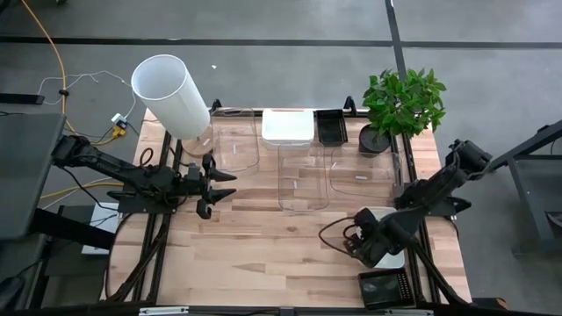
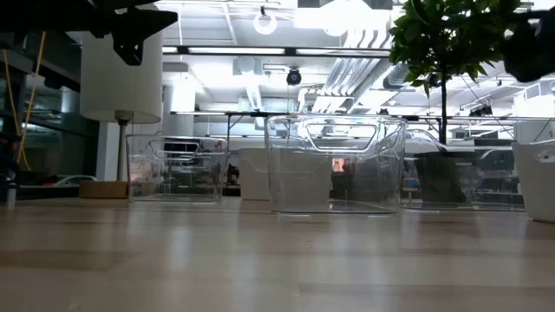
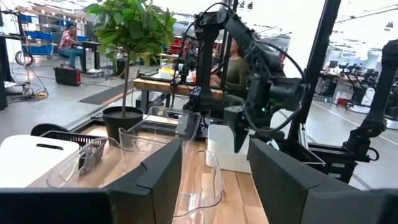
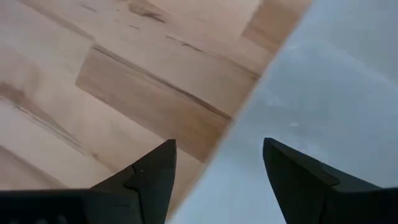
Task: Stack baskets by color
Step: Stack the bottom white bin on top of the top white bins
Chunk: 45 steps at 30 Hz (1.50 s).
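Plant (image 1: 402, 104), white cylinder (image 1: 170, 95) flank clear baskets (image 1: 303, 175); both grippers' jaws apart, empty.

Three clear baskets (image 1: 303, 175), two white baskets (image 1: 287, 127), two black slotted baskets (image 1: 331, 127), one white cylinder (image 1: 171, 95) and one potted plant (image 1: 399, 105) share the wooden table (image 1: 263, 254).

Under me lies a pale, smooth, matt wooden plank table (image 1: 263, 254). At frame centre I see a glossy see-through plastic rectangular basket (image 1: 303, 178); above it, a matt opaque white plastic basket (image 1: 287, 126).
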Available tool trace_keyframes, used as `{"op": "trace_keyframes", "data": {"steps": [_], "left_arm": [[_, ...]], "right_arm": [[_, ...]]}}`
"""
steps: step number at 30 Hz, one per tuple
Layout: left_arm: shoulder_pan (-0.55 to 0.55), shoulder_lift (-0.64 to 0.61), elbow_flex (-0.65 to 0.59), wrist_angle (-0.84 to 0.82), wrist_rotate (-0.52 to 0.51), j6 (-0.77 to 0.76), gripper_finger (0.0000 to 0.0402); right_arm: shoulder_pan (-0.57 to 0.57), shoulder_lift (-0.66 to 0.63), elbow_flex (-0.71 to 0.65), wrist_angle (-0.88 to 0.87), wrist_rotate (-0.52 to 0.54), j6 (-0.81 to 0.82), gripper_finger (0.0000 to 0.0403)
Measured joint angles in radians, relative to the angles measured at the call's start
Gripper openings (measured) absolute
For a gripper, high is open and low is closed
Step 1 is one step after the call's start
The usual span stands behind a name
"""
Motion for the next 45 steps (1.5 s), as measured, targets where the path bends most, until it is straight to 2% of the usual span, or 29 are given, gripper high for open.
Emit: {"op": "trace_keyframes", "data": {"steps": [6,15,19,24,26,27,29,37,45], "left_arm": [[0.0,0.0,0.0,-0.004,0.0,0.0,0.0172],[0.0,0.0,0.0,-0.003,0.0,0.0,0.0172],[0.0,0.0,0.0,-0.003,0.0,0.0,0.0172],[0.0,0.0,0.0,-0.003,0.0,0.0,0.0172],[0.0,0.0,0.0,-0.003,0.0,0.0,0.0172],[0.0,0.0,0.0,-0.003,0.0,0.0,0.0172],[0.0,0.0,0.0,-0.003,0.0,0.0,0.0172],[0.0,0.0,0.0,-0.003,0.0,-0.002,0.0172],[0.0,0.0,0.0,0.001,0.0,0.0,0.0172]], "right_arm": [[-0.01,0.0,-0.077,0.139,0.029,0.007,0.0227],[-0.01,0.0,-0.125,0.168,0.036,0.031,0.0216],[-0.01,0.0,-0.125,0.167,0.039,0.024,0.0157],[-0.01,0.0,-0.125,0.166,0.071,0.018,0.0034],[-0.01,0.0,-0.121,0.162,0.085,-0.009,0.001],[-0.01,0.0,-0.114,0.159,0.087,-0.02,0.0012],[-0.018,0.0,-0.094,0.145,0.088,-0.055,0.0019],[-0.059,0.0,0.071,0.024,0.093,-0.259,0.0003],[-0.097,0.0,0.29,0.009,0.085,-0.623,0.0]]}}
